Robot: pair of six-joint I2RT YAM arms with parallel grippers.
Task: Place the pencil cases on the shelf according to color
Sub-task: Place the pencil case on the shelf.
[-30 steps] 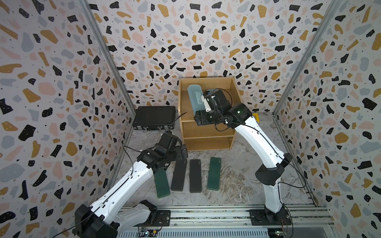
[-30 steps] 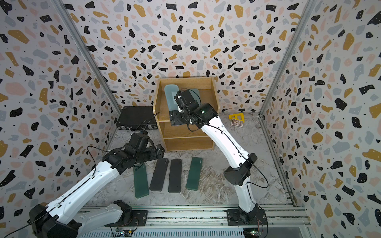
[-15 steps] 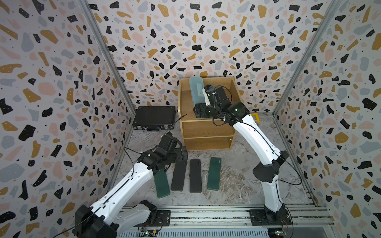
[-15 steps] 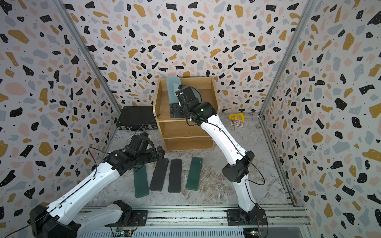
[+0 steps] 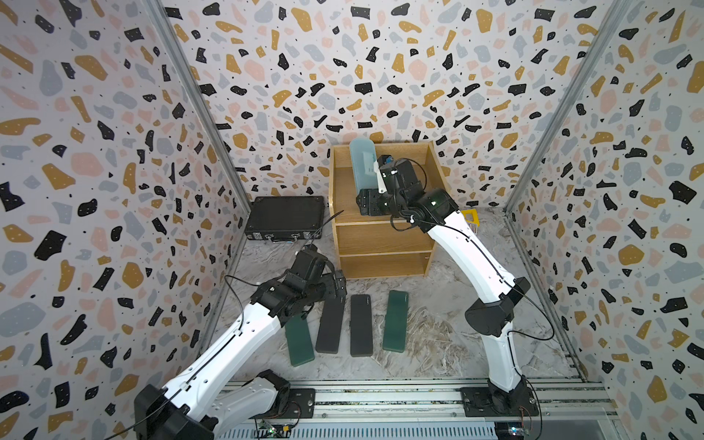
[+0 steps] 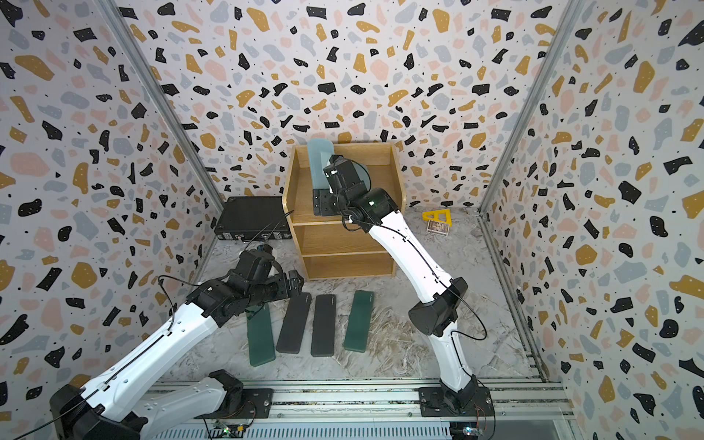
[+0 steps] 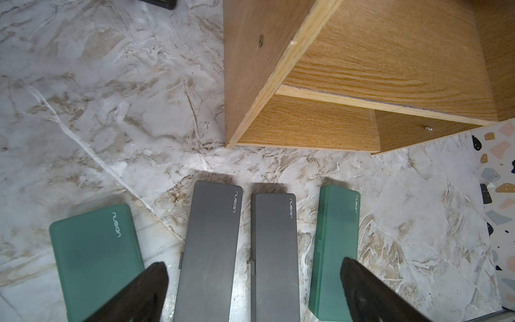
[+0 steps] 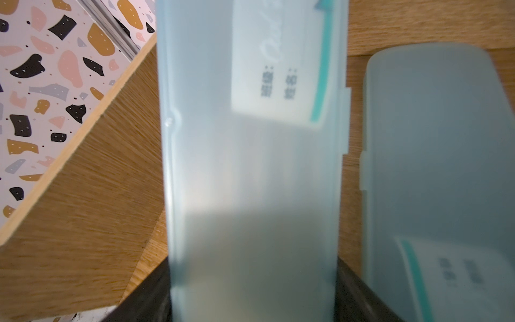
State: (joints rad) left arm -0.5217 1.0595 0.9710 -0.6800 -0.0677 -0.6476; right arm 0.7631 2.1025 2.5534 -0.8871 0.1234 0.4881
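Both top views: high over the base rail, looking down and forward over the whole cell, shelf at 12 o'clock. Left wrist: close, facing down on the row of cases at the shelf's 6 o'clock, shared with the top views. Right wrist: very close to a light-blue case at the top tier.

Marble surface: shelf, briefcase, ruler, green cases flanking black cases. Top tier: blue case.
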